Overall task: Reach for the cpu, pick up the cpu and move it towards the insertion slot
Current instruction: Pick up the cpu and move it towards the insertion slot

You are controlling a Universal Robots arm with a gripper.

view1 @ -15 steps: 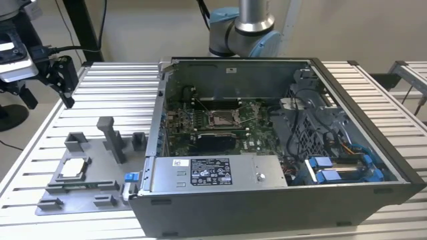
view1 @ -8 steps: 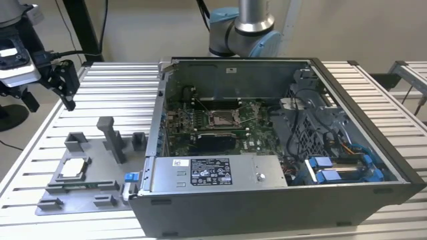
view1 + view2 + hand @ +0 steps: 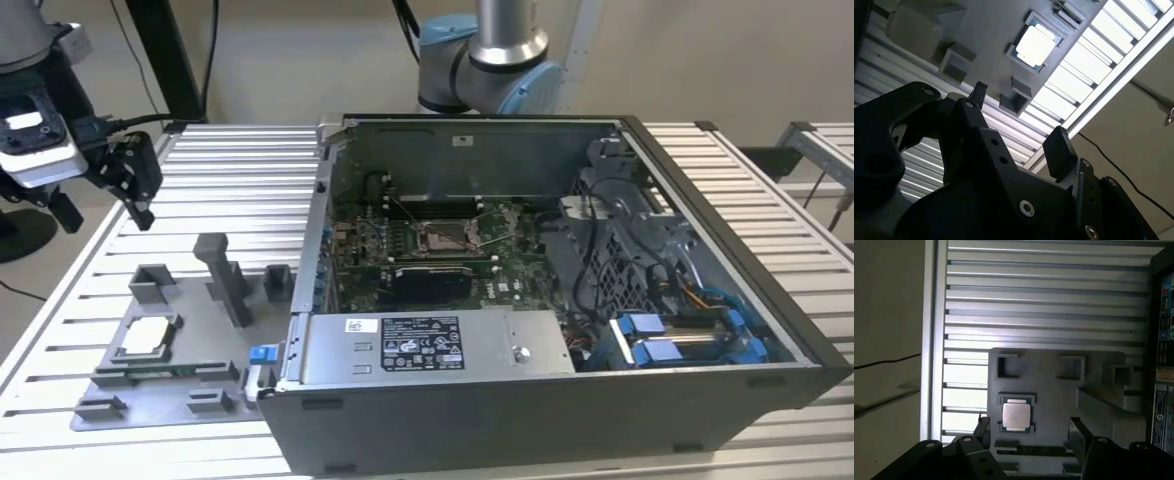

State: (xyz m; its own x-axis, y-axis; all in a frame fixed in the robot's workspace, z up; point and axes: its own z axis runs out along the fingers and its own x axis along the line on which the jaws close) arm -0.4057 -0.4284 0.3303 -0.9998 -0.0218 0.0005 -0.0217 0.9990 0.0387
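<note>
CPU (image 3: 1016, 415) is lying flat, silvery-white face up, in a shallow square recess of the grey fixture plate (image 3: 1054, 390), and nothing is touching it. The jaws are standing released, spread well apart and gripping nothing. In both wrist views the two black fingers (image 3: 1056, 145) are showing with open space between them. In the first wrist view the CPU is appearing in the gap between the fingers, and the jaws are hanging clear above it without contact.

In the exterior view the jaws are hovering over the slatted metal worktop (image 3: 227, 180) at the exterior view's left, carried by the arm (image 3: 34, 110). They are hanging above the far side of the fixture plate, apart from the CPU. Raised grey blocks (image 3: 220, 275) are standing on the plate between the jaws and the CPU recess.

The open computer case (image 3: 534, 400) is resting on the worktop just beside the fixture plate, toward the exterior view's right. Inside it, the insertion slot (image 3: 443, 236) is sitting on the green circuit board, its silver metal frame facing up. The slot is lying well apart from both the CPU and the jaws, and the case wall is standing between them.
</note>
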